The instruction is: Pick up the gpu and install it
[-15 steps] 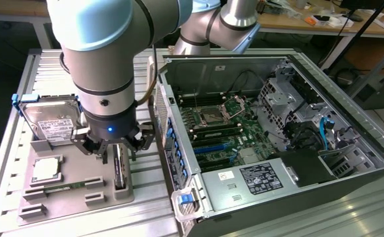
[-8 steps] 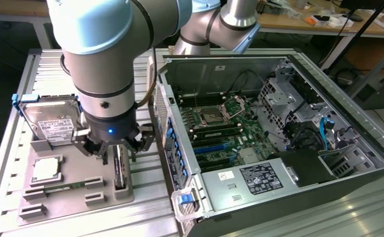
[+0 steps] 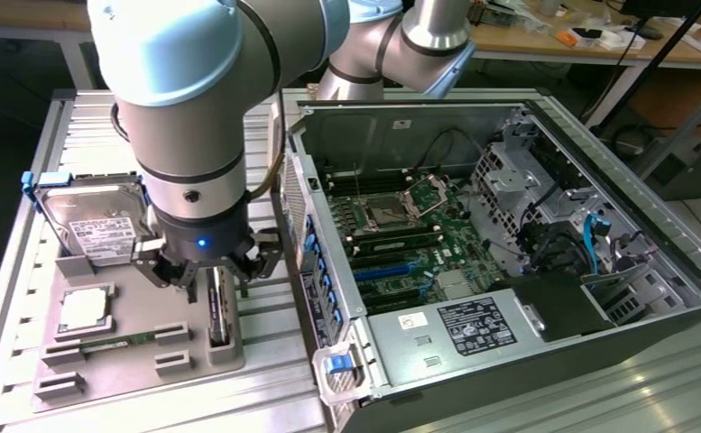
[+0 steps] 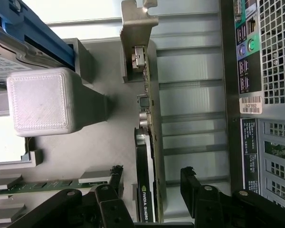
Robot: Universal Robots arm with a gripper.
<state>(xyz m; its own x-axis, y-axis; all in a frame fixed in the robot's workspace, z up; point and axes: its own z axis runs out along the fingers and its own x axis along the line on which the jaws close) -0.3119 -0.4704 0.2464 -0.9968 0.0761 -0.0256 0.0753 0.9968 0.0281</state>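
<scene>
- Exterior view: the gpu (image 3: 219, 311) stands on edge in a slot of the grey tray (image 3: 133, 317) at the exterior view's lower left, not yet lifted. Both pickup and install are left to do.
- The gripper (image 3: 212, 281) hangs just above it, jaws apart.
- The open case (image 3: 691, 271) fills the exterior view's right, with a green board inside.
- Wrist view: black fingers (image 4: 115, 180) straddle the thin dark gpu (image 4: 150, 142) without clamping it.
- Its bracket (image 4: 137, 28) is bent silver sheet metal. The tray (image 4: 85, 147) is matt grey with a ridged printed block, and the case (image 4: 275, 61) wall is perforated.
</scene>
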